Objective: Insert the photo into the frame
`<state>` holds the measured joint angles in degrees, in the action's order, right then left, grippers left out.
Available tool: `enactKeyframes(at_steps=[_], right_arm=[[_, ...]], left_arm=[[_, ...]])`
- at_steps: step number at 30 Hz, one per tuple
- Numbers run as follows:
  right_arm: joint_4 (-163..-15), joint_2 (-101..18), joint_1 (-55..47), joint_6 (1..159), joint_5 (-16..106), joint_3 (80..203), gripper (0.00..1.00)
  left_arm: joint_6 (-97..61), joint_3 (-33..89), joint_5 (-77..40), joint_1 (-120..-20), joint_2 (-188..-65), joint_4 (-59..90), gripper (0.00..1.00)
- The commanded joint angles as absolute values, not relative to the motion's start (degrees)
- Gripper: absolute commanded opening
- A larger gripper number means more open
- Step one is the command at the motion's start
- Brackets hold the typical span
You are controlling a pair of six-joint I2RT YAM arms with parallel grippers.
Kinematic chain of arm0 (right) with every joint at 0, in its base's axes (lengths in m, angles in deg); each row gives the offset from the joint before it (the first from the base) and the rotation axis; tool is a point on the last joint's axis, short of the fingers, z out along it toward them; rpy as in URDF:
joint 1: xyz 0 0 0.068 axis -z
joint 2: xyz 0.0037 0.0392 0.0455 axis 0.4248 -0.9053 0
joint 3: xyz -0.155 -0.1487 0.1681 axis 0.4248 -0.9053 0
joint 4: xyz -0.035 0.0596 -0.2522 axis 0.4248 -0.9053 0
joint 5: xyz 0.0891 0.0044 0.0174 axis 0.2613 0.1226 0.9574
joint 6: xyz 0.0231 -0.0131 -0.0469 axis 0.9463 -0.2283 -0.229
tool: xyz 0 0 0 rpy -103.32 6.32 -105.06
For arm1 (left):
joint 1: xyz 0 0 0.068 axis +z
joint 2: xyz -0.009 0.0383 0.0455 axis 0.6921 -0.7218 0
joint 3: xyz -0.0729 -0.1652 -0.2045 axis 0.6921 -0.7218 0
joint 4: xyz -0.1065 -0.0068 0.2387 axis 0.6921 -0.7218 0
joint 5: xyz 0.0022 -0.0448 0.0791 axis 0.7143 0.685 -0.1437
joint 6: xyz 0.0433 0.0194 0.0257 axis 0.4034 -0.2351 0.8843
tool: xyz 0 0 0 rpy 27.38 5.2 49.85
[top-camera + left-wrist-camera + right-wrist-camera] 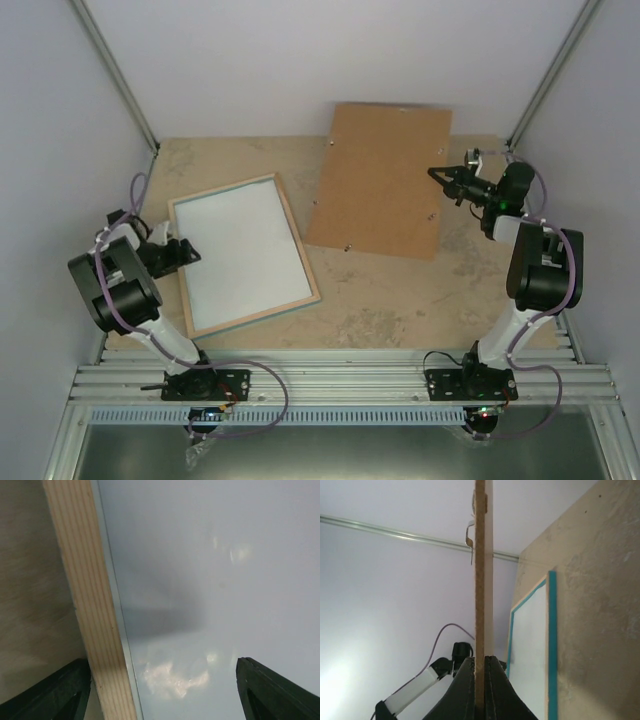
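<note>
The frame (pixel 296 238) lies flat on the table at the left, light wood edges up, with a plain white sheet (pixel 243 255) filling it. The cat photo's picture side shows in no view. My left gripper (pixel 185 250) is open at the frame's left edge. In the left wrist view it (pixel 162 680) straddles the wood rail (pixel 87 595), with one finger over the table and one over the white sheet (pixel 215 580). My right gripper (pixel 437 175) is shut on the right edge of the brown backing board (pixel 380 180). The board (pixel 483 580) stands edge-on between the jaws of my right gripper (pixel 480 662).
The backing board has small metal tabs (pixel 469 535) on its face. The frame's turquoise rim (pixel 551 645) shows past it in the right wrist view. White walls close the table (pixel 400 300) at the back and sides. Aluminium rails (pixel 340 380) run along the near edge.
</note>
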<state>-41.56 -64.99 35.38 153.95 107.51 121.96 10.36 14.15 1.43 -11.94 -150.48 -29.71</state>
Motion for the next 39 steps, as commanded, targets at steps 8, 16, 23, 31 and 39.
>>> enactKeyframes(at_steps=[8, 16, 23, 31, 39], right_arm=[[-28.8, -64.1, 35.9, 162.6, 112.5, 118.1, 0.01], [-25.6, -64.3, 36.1, 164.9, 114.0, 116.9, 0.01], [-20.4, -65.5, 33.9, 168.2, 113.7, 115.3, 0.01], [-18.8, -64.7, 32.1, 169.4, 115.1, 115.9, 0.01], [-17.2, -62.8, 30.7, 170.2, 114.9, 113.9, 0.01]], left_arm=[[1.5, 17.5, 8.2, -28.1, -154.6, -22.4, 0.79], [3.1, 24.1, 6.8, -33.2, -148.4, -22.0, 0.83], [-2.0, 38.0, 17.3, -41.6, -149.4, -23.8, 0.86], [-24.4, 41.2, 32.8, -51.9, -154.9, -9.2, 0.86], [-30.5, 36.7, 34.4, -57.0, -155.2, -2.7, 0.81]])
